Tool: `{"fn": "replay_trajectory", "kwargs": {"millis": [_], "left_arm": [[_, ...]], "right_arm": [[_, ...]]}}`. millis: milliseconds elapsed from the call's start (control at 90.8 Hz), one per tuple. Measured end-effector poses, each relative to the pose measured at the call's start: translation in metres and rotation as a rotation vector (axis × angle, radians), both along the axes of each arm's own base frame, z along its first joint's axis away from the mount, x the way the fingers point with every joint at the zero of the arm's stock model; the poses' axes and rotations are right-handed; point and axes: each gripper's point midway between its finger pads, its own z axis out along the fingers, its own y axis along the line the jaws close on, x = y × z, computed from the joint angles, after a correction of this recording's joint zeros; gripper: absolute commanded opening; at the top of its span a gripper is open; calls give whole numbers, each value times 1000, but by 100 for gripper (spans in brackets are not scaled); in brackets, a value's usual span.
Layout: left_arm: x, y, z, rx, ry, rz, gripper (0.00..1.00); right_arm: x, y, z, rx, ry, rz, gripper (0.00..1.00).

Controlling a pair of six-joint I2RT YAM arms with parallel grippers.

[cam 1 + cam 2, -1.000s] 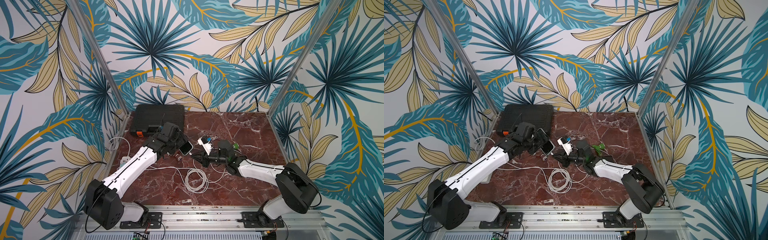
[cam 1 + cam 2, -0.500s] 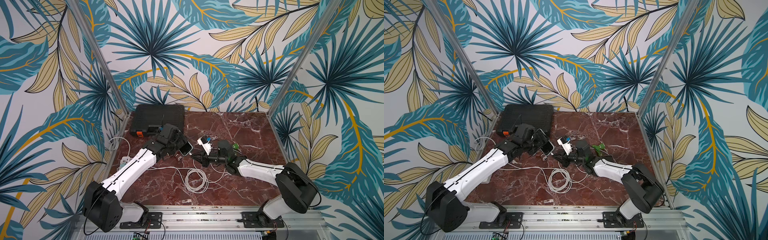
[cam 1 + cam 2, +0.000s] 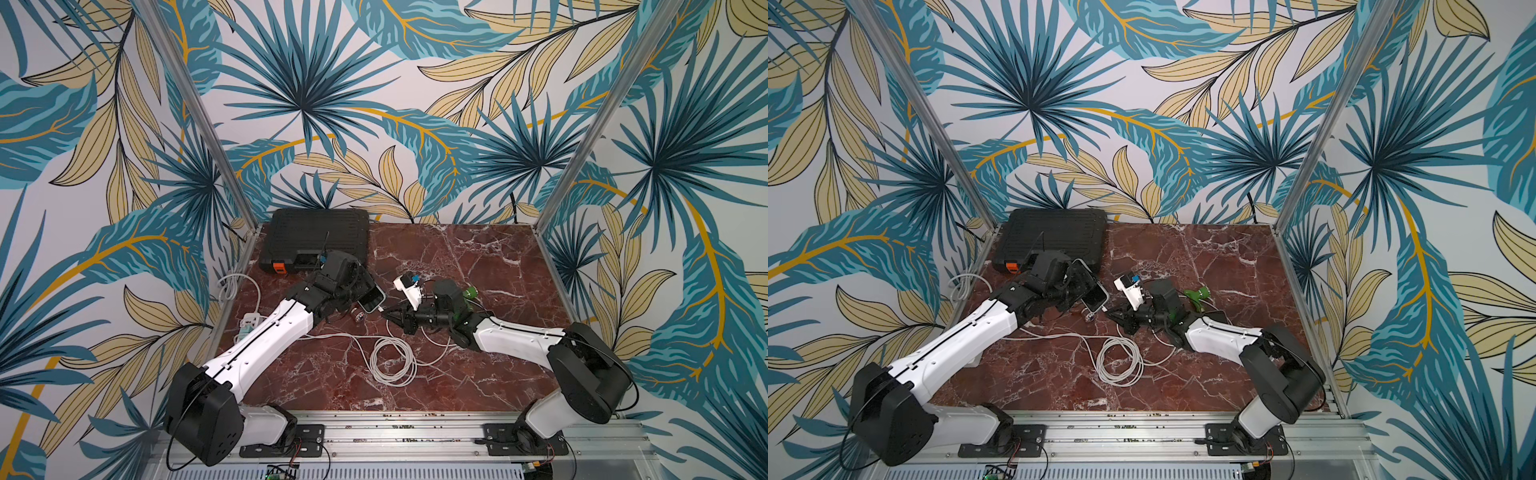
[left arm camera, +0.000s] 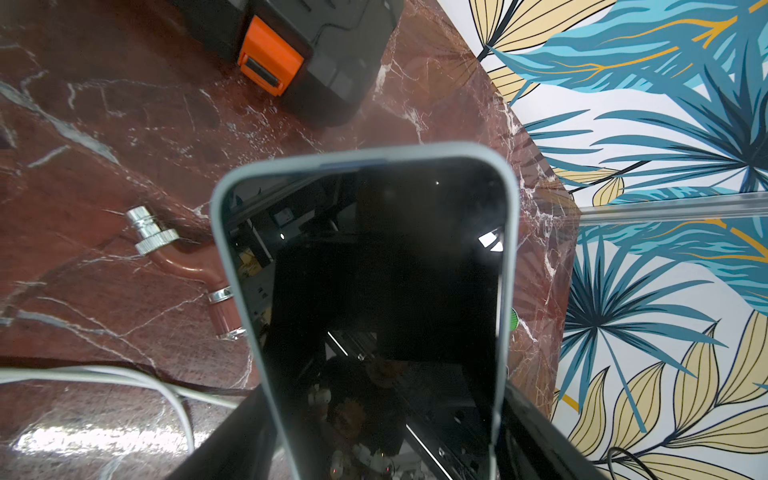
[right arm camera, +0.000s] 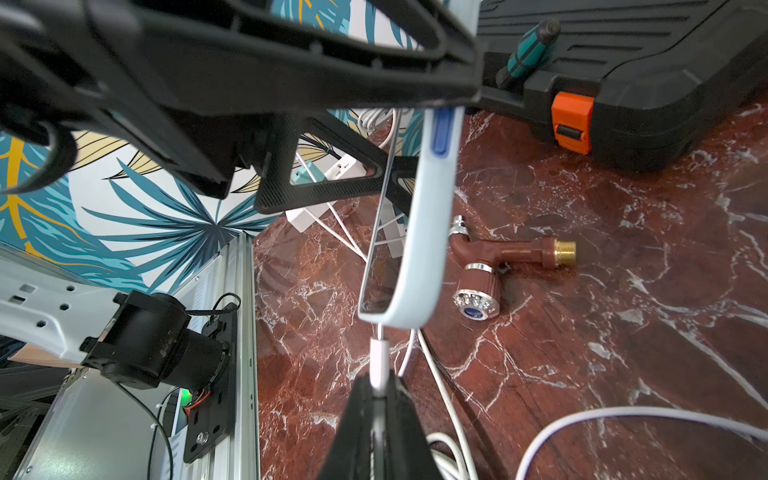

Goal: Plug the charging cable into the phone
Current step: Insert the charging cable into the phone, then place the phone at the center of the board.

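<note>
A: Trouble, if it comes, comes at the port. See the phone (image 3: 371,298)? The left jaws clamp it by its sides, spread wide. It's up off the tabletop (image 3: 478,257) near the middle, lower end toward 4 o'clock.

B: And the right jaws are pinched tight on the plug (image 5: 380,357), coming in from 4 o'clock. The metal tip meets the phone's bottom edge. How deep it sits I can't tell.

A: That's my worry. If the tip is a shade off line, a push would jam it on the case rim or twist the phone in that grip.

B: The plug could slip back too. The jaws hold only its rear end.

A: And the cable (image 3: 392,359), coiled at 6 o'clock of the phone, loops beneath the right arm. Snag that and it drags the plug aside.

B: The tap (image 5: 494,266) lies just below, at 7 o'clock. Drop the phone and it lands there.
</note>
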Motion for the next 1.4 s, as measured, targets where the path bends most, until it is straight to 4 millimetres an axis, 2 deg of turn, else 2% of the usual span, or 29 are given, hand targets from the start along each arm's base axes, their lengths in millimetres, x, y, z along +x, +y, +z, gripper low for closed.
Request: {"fn": "replay_trajectory", "kwargs": {"millis": [628, 716, 815, 980, 1101, 1134, 1167, 1289, 1399], "left_arm": [[3, 0, -14, 23, -15, 22, 32], [4, 0, -14, 26, -20, 27, 32], [4, 0, -14, 28, -21, 25, 32], [-7, -13, -29, 62, 58, -50, 33], [-1, -11, -27, 102, 76, -69, 33], [4, -10, -24, 113, 70, -71, 34], [8, -10, -20, 127, 65, -76, 34], [37, -19, -2, 183, 45, -125, 34], [72, -40, 9, 242, 27, -204, 35]], "right_arm": [[12, 5, -17, -33, 59, -35, 0], [13, 6, -16, -30, 56, -34, 9], [13, 6, -15, -29, 48, -32, 26], [26, 4, 9, 17, -42, -50, 42], [23, -4, 32, 44, -101, -44, 54], [19, -8, 39, 52, -119, -39, 61], [15, -14, 48, 62, -143, -36, 63], [6, -42, 79, 103, -218, -72, 65], [2, -70, 88, 118, -249, -135, 65]]}}
